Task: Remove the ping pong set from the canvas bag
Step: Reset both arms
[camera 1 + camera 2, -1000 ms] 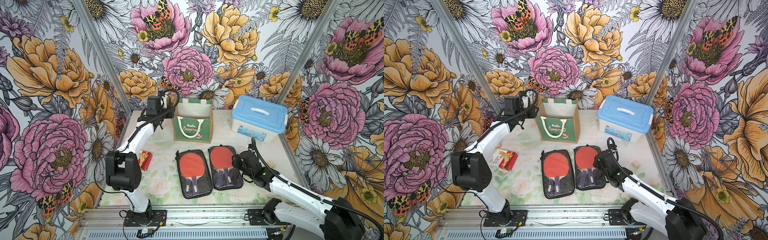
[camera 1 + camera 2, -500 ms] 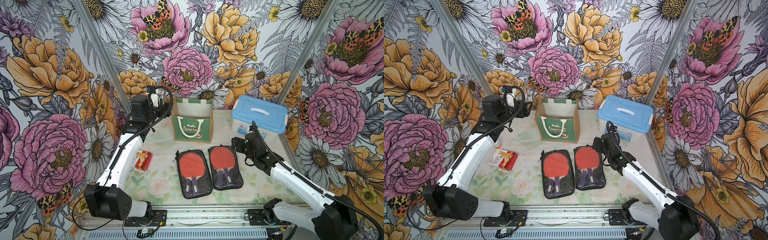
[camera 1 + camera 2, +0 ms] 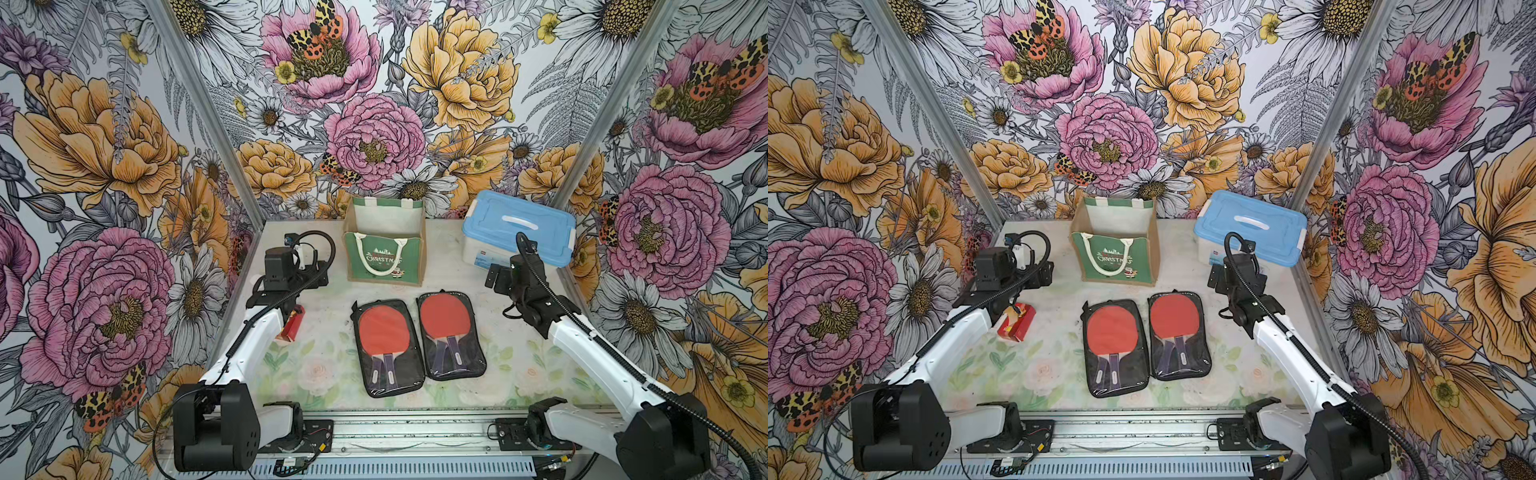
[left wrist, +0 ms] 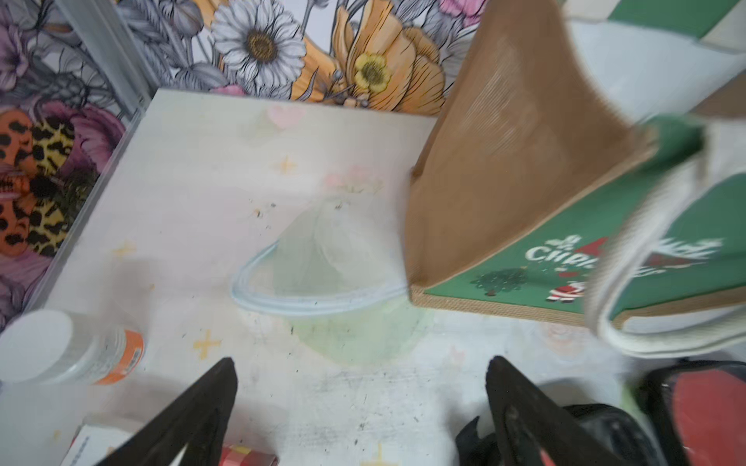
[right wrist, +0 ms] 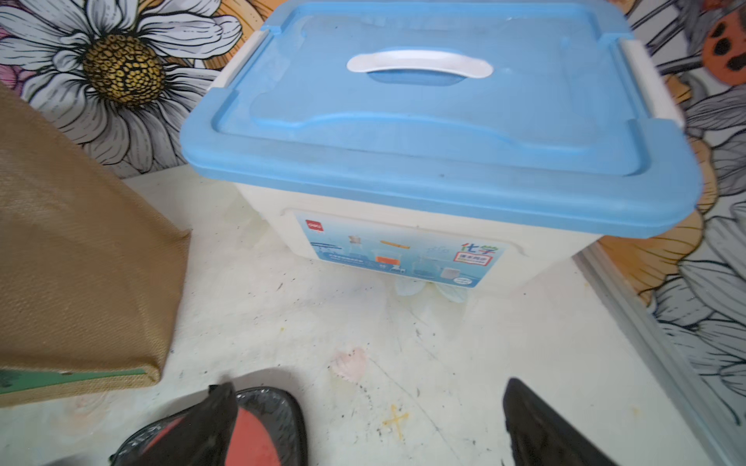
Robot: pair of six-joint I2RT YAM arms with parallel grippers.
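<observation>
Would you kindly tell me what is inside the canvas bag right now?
Inside the canvas bag only its pale back lining shows in both top views; its front panel hides the bottom.

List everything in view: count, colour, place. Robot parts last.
canvas bag: one; green front, tan sides, white handles; upright at back centre of the table.
ping pong set: two black cases with red paddles; flat, side by side, in front of the bag and outside it.
plastic box: one; white with blue lid, closed; back right.
small box: one; red; left side, partly under the left arm.
jar: one; white with orange label; near the left wall.
clear plastic piece: one; blurred; beside the bag's tan side.
table: one; pale floral.
left gripper: black fingers open, empty; left of the bag.
right gripper: black fingers open, empty; in front of the plastic box.
</observation>
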